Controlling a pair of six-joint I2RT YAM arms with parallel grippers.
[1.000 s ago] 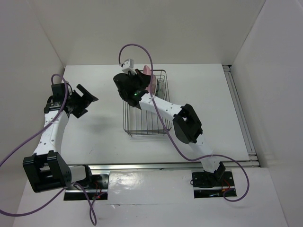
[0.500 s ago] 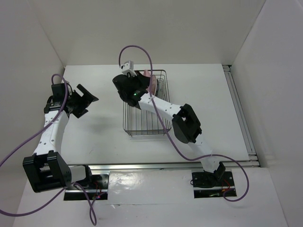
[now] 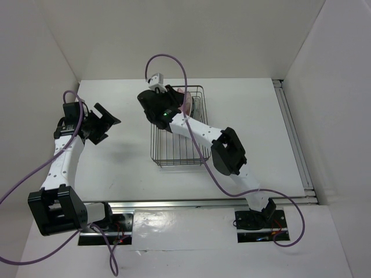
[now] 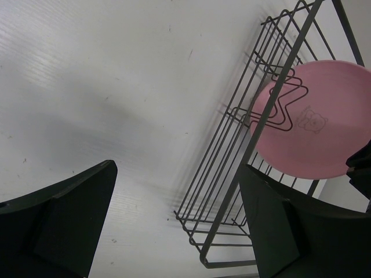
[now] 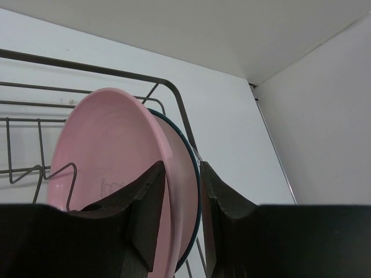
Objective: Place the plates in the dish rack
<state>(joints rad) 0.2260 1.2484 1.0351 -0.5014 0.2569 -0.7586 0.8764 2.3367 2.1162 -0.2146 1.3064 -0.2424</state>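
— Where is the pink plate point(image 5: 110, 156)?
— It stands on edge at the far end of the dish rack point(image 3: 177, 164), where wire prongs point(image 4: 272, 116) prop it against toppling. My right end effector point(image 5: 182, 174) straddles its top rim; gripping or slack, I cannot tell.
— Heading?
— Broad face toward my left arm; the edge seems to run along the rack's length. Left end effector point(image 4: 177, 174) is spread wide and empty.

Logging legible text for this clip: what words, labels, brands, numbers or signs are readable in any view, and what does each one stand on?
No readable text in any view.
pink plate: only a small line drawing of a bear; any lettering by it is too small to read.
dish rack: bare wire, no label showing.
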